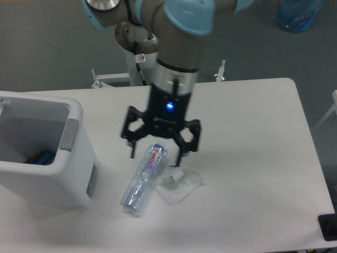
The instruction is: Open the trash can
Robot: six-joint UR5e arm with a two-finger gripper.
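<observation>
The white desk [247, 158] carries everything. The trash can [79, 174] sits at its left edge, top open, something blue and orange inside, perhaps rubbish. My end effector [156, 151] hangs spread wide and empty over the plastic bottle [143, 179], crumpled wrapper [180, 183] beside it.
</observation>
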